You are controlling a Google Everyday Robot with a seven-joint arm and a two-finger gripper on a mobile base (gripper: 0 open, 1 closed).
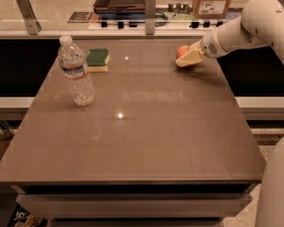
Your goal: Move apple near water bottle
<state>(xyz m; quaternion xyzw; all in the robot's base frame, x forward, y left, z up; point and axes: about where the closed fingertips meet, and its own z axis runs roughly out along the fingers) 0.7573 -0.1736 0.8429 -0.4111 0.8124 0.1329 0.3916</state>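
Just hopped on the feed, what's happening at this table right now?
The arm reaches in from the right, with the gripper at the apple near the far right corner of the table. Whether the apple is gripped cannot be told. The water bottle stands upright on the left side, a green-and-yellow sponge just behind it. Apple and bottle are across the table from each other, so the move is not yet done.
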